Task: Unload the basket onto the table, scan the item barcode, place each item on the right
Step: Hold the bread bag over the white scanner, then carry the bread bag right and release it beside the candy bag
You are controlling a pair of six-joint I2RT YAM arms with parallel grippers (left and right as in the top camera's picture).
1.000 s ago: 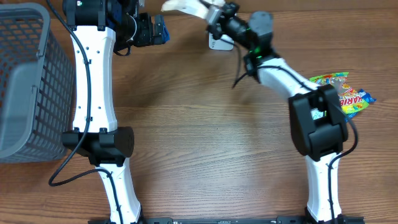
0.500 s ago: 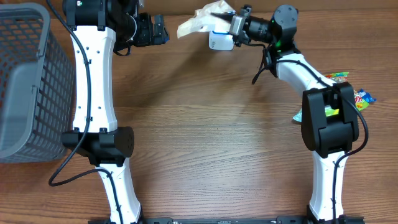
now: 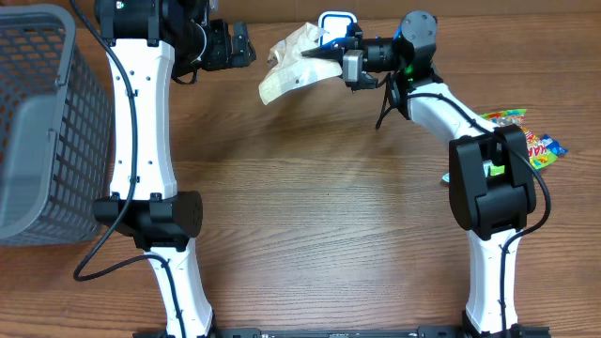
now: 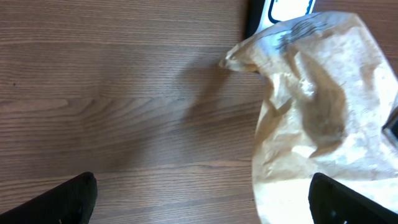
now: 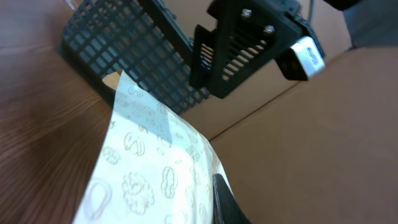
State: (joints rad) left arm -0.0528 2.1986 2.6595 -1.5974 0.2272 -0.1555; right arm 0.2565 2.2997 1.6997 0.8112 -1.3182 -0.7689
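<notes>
the right hand (image 3: 317, 60) is clenched on one end of the packet (image 3: 286, 68), and in the last second it has swung round. it was reaching up toward 12 o'clock with the packet almost at the far edge of the overhead view. now the forearm lies level, pointing to 9 o'clock, and the packet has come lower. to my eye that is the presenting move, turning a face of the packet to be read rather than carrying it anywhere. so the scan looks close but not done (nothing here shows a reading taken).

the packet seems to hang clear of the counter (image 3: 329, 207) near 12 o'clock, its free end drooping toward 8 o'clock. just behind it at 12 sits a white device (image 3: 335, 19) with a blue rim, which i take for the scanner.

the packet itself is pale beige, crumpled and soft, paper or thin film. the side the right wrist camera sees carries faint outline drawings of nuts. the side facing the left wrist camera is plainer and creased, with a smudge of dark print near its top edge. i can't make out a barcode on either side.

further out, the left hand (image 3: 239, 45) sits at 11 o'clock, spread wide and holding nothing, and it hasn't shifted. a grey basket (image 3: 38, 122) stands at 9 o'clock, and bright sweet bags (image 3: 526, 141) lie at 3 o'clock beside the right arm.
</notes>
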